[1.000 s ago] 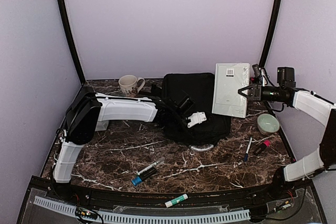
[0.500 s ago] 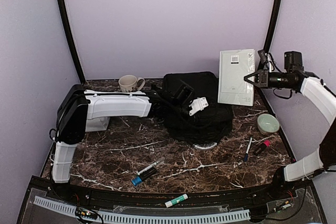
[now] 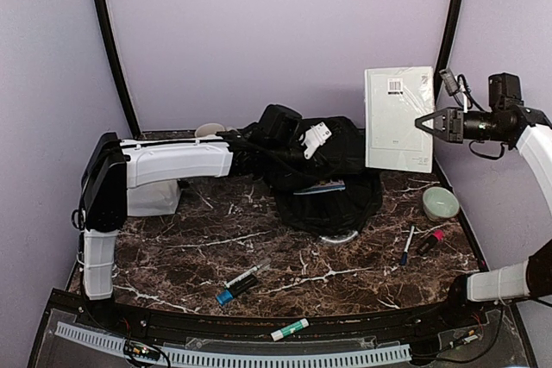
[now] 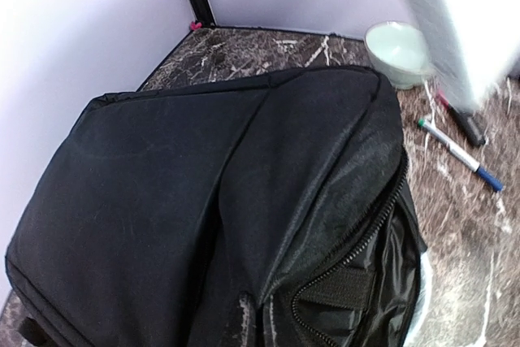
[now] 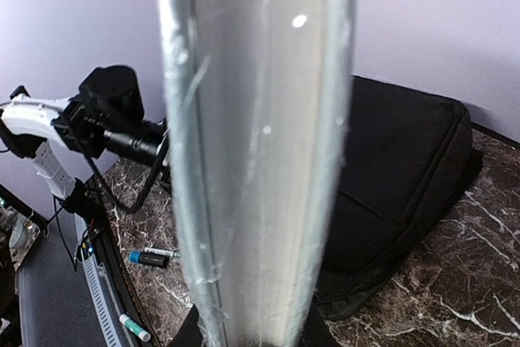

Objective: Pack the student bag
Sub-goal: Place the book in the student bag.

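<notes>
Left fingers [image 3: 317, 135] closed, lifting student bag [image 3: 345, 200]; book [image 3: 398, 118] raised higher

- My student bag [image 3: 345, 208]: plain black fabric.
- The book [image 3: 398, 118]: white, with a small black barcode label.
- The table [image 3: 198, 247]: dark brown marble, white veins.
- The bowl [image 3: 440, 202]: pale green.
- My left arm [image 3: 172, 165]: white shell, black joints.

I work in a lab test booth: plain lilac walls [image 3: 276, 32] close around a dark marble-patterned surface [image 3: 198, 239], black poles [image 3: 110, 49] rise at its back corners, and a white cable strip [image 3: 233, 357] with loose wiring [image 3: 466, 339] runs along its near edge.
</notes>
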Controlling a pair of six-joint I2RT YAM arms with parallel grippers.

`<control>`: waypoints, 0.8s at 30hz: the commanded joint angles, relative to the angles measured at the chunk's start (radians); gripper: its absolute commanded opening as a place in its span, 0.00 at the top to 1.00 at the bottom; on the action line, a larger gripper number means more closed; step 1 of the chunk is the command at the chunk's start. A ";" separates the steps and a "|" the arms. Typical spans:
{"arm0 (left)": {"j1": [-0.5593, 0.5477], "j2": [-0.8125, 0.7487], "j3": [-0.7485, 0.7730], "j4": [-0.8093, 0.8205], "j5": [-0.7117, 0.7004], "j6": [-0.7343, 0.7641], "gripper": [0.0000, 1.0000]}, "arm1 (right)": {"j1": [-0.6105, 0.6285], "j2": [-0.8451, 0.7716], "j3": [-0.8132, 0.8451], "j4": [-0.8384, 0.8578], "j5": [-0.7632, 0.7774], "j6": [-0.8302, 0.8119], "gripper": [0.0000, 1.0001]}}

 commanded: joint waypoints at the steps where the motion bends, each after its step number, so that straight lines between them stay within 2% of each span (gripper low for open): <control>1: 0.059 -0.051 0.050 0.146 0.105 -0.137 1.00 | 0.002 -0.058 -0.028 -0.069 -0.109 -0.184 1.00; 6: 0.077 -0.034 0.052 0.175 0.148 -0.195 1.00 | 0.036 -0.042 -0.082 -0.195 -0.133 -0.329 1.00; 12: 0.082 -0.029 0.049 0.196 0.172 -0.236 1.00 | 0.227 0.055 -0.128 -0.280 -0.076 -0.416 1.00; 17: 0.083 -0.028 0.050 0.189 0.180 -0.255 1.00 | 0.338 0.160 -0.130 -0.358 -0.077 -0.486 1.00; 24: 0.085 -0.030 0.050 0.188 0.168 -0.258 1.00 | 0.430 0.247 -0.231 -0.263 -0.074 -0.428 1.00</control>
